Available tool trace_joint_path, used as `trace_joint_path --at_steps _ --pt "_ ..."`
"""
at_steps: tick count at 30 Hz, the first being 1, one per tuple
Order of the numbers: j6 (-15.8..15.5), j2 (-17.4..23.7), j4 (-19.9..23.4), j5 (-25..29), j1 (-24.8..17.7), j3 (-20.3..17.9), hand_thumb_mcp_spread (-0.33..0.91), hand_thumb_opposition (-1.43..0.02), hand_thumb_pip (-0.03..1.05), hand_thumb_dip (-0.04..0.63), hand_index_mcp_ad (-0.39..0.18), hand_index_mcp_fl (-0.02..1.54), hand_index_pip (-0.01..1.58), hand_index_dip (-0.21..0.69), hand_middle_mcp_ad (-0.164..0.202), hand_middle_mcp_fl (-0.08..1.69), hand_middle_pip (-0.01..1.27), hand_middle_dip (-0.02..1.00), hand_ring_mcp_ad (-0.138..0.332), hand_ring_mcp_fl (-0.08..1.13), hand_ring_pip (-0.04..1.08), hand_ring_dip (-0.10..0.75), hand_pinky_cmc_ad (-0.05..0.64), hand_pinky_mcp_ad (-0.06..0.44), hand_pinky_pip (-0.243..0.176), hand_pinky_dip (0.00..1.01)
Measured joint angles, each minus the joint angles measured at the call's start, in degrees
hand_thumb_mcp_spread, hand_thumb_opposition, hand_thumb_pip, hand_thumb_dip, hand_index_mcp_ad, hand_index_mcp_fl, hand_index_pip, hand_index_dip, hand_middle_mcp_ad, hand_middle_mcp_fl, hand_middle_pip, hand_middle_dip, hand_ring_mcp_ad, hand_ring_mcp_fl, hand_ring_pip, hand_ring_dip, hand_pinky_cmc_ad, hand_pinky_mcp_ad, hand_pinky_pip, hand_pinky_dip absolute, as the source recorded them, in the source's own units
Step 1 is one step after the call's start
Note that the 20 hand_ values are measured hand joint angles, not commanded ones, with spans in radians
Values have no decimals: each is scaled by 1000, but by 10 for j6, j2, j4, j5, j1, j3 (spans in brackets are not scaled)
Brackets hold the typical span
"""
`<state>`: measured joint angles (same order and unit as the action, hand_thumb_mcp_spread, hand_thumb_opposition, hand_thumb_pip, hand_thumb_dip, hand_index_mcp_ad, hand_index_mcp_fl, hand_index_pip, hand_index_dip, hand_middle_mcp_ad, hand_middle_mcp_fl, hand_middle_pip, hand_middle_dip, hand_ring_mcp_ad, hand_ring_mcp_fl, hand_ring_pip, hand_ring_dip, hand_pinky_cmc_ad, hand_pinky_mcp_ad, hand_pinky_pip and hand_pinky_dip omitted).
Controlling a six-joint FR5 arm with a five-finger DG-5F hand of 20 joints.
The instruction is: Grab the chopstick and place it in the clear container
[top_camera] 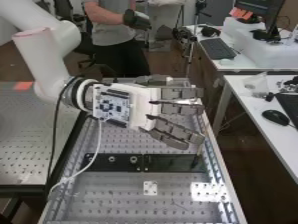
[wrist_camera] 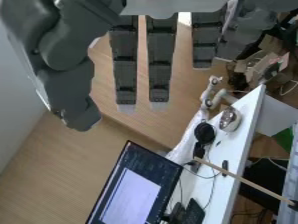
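Chopstick (wrist_camera: pixel 247 182) stands slanted, its lower end in or at a dark holder (wrist_camera: pixel 293 204), apparently at the right end of the black bar (top_camera: pixel 113 162) across the holed bench (top_camera: pixel 120 195). Robot hand (top_camera: pixel 178 109) above the bench, fingers straight and spread, clasping nothing, hiding part of the bench's far stretch in the high view. Small white plate (top_camera: pixel 150 188) nearer than the bar; mouse (top_camera: pixel 275 117) and keyboard (top_camera: pixel 217 49) on white desks at right.
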<state>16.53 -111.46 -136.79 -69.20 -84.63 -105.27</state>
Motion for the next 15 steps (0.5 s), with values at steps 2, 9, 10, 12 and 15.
trace_joint_path --at_steps 2,9,10,12,15 --pt "14 -11 1 8 1 10 316 -775 796 316 -89 555 454 281 51 529 122 550 222 112 91 120 260 197 -140 213" --pt "26 -34 -12 8 6 38 319 -803 794 321 -93 625 447 241 51 586 126 557 225 126 101 147 257 202 -138 209" --pt "28 -39 -20 2 7 46 316 -803 791 328 -93 625 431 239 51 585 126 557 225 126 101 148 255 202 -140 213" --pt "35 -48 -39 -12 10 60 316 -803 789 330 -98 620 393 234 51 609 126 557 225 145 99 150 255 202 -138 213" --pt "51 -63 -71 -44 17 85 316 -803 785 328 -101 620 337 234 51 627 126 557 225 143 96 150 260 202 -138 213"
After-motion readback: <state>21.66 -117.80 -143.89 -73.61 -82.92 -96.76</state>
